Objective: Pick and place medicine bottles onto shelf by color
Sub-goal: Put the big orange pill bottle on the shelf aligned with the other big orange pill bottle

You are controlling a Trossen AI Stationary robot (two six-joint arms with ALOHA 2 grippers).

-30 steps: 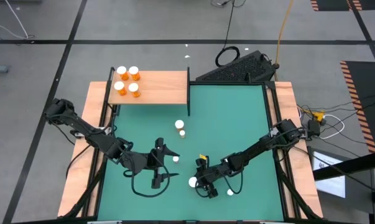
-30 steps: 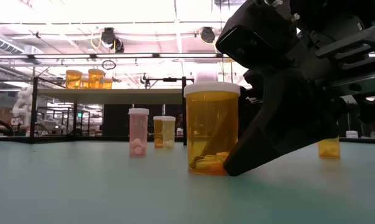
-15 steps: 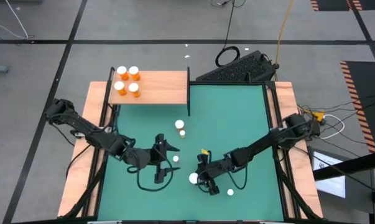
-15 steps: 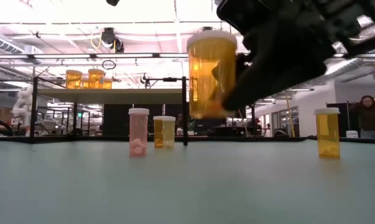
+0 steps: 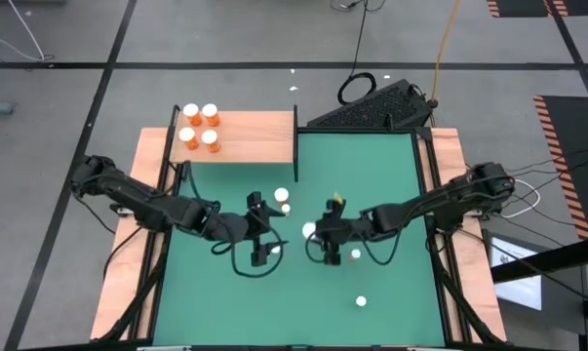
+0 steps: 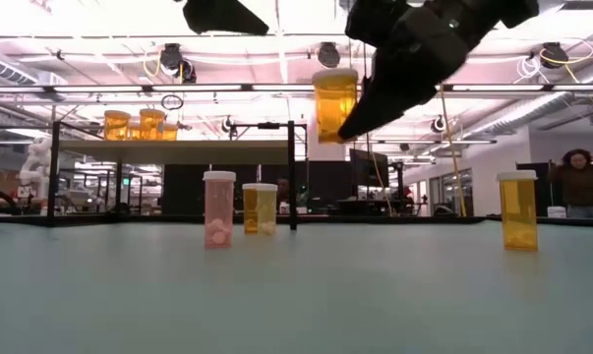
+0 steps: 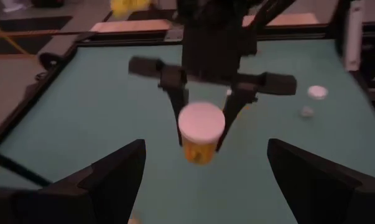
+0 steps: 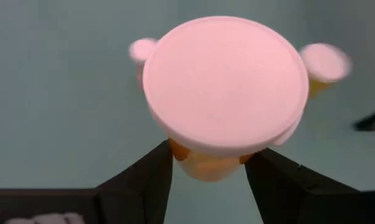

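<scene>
My right gripper (image 5: 320, 234) is shut on an orange medicine bottle (image 5: 310, 231) with a white cap and holds it above the green mat, clear of the surface (image 6: 335, 103). The right wrist view shows its cap (image 8: 224, 84) just above my two fingers (image 8: 143, 180). My left gripper (image 5: 267, 232) stands open just left of that bottle, facing it, with nothing between its fingers (image 7: 112, 180). The shelf (image 5: 250, 136) at the back left carries several orange bottles (image 5: 210, 113). Several more bottles stand loose on the mat: two near the shelf's post (image 5: 282, 195), one under the left gripper (image 5: 274, 251), one by the right gripper (image 5: 355, 254), one nearer the front (image 5: 362, 301).
A black post (image 5: 294, 146) rises at the shelf's right edge. In the low view a pink bottle (image 6: 218, 208), a small yellowish one (image 6: 260, 208) and an orange one (image 6: 517, 209) stand on the mat. A black speckled slab lies behind the table. A person (image 6: 576, 182) is far off.
The right gripper lifted the orange bottle off the mat and carried it back toward the middle. The left gripper swung toward it and now faces it.
</scene>
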